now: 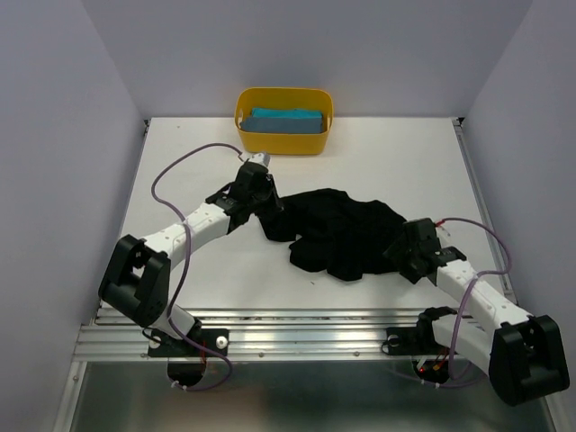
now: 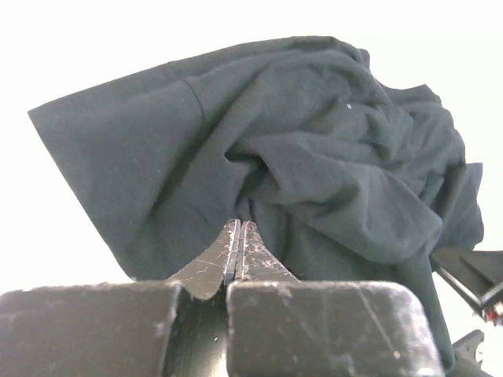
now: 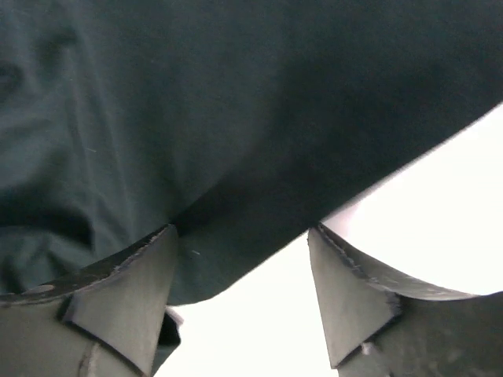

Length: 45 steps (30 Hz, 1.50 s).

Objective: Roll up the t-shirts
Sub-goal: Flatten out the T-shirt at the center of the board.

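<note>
Bright, even light, blown-out whites (wrist views)

White tabletop (image 1: 396,171) boxed in by plain pale walls

Even, bright light falls on the tabletop in the middle of the frame. A lilac-grey back wall (image 1: 297,45) rises at the top, side walls stand at left (image 1: 45,135) and right (image 1: 531,108), and a ribbed aluminium rail (image 1: 297,335) runs along the lower edge.

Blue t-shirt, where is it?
In the top view, the blue t-shirt lies inside the yellow tub at the far edge of the table, beyond the black t-shirt.
</note>
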Each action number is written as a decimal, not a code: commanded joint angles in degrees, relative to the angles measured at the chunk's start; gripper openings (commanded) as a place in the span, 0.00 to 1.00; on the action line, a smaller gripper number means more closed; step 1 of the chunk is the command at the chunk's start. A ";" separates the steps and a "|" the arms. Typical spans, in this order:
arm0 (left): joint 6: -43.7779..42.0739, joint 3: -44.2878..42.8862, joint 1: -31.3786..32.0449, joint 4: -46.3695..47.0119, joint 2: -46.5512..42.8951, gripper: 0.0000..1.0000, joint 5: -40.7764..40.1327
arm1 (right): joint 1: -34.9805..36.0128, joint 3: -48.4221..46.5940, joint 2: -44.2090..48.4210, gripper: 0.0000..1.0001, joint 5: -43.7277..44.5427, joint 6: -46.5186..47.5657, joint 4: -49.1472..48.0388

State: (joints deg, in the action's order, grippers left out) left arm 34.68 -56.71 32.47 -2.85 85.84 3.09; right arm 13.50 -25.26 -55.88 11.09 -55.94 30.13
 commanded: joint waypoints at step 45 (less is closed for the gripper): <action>-14.55 -45.12 -13.31 -17.11 -6.09 0.00 5.51 | -9.28 -56.69 -10.42 0.01 0.42 17.79 -11.85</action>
State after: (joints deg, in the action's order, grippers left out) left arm 22.09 -108.05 19.03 -21.12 87.46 7.16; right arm 4.56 -83.77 -73.01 10.55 -42.35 19.16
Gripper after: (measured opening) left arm 0.037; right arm 0.038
